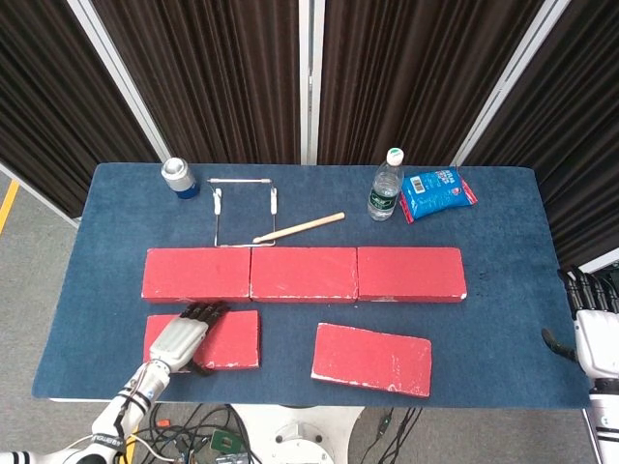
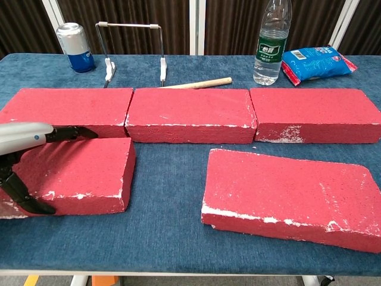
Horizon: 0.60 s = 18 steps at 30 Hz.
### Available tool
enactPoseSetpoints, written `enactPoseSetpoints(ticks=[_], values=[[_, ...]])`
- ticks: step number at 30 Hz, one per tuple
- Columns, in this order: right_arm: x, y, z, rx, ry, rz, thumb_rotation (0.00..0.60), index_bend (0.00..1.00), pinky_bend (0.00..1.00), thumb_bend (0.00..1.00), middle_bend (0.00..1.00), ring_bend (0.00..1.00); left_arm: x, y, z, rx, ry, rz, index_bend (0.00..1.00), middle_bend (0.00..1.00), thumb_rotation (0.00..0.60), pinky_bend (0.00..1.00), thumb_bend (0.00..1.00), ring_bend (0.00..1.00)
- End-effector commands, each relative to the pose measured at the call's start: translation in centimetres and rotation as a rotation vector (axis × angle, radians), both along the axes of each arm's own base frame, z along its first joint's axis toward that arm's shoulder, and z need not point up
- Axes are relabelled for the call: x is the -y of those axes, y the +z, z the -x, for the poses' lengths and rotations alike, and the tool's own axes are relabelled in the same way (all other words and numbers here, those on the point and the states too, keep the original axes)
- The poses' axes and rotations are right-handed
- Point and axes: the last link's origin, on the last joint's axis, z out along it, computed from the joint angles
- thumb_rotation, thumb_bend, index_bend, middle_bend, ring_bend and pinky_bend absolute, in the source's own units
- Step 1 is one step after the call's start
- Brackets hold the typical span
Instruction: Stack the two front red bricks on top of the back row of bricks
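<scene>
Straddling front-left brick [image 1: 224,338], left hand [image 1: 180,337]

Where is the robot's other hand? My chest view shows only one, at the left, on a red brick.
Observer: The head view shows the right hand beyond the table's right edge, holding nothing.
Operator: How much of the left one am I missing?
Observer: From above, the whole left hand lies across the left part of the front left brick, fingertips at its back edge.
Operator: Where does its arm come from?
Observer: It reaches in over the table's front left edge.
</scene>
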Motion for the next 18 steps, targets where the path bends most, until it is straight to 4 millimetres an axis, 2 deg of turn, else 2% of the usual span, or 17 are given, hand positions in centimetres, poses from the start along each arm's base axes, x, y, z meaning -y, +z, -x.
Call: enactPoseSetpoints(ticks=[1, 10, 14, 18], values=[[0.0, 0.0, 0.1, 0.003, -0.002, 0.004, 0.6, 0.0, 0.0, 0.18, 0.0, 0.0, 0.0, 0.0, 0.0, -0.002, 0.003, -0.001, 0.01, 0.03, 0.6, 0.02, 0.0, 0.07], [0.1, 0.1, 0.0, 0.006, 0.006, 0.015, 0.6, 0.0, 0.0, 0.18, 0.0, 0.0, 0.3, -0.1, 0.0, -0.029, -0.002, 0.013, 0.04, 0.19, 0.6, 0.02, 0.0, 0.13], [0.0, 0.1, 0.0, 0.005, 0.002, 0.017, 0.6, 0.0, 0.0, 0.18, 0.0, 0.0, 0.4, 0.4, -0.4, -0.008, -0.005, 0.005, 0.05, 0.21, 0.6, 0.02, 0.0, 0.13], [0.1, 0.2, 0.1, 0.004, 0.0, 0.021, 0.6, 0.0, 0.0, 0.18, 0.0, 0.0, 0.6, 1.7, -1.1, 0.011, -0.029, -0.025, 0.06, 0.22, 0.6, 0.02, 0.0, 0.13]])
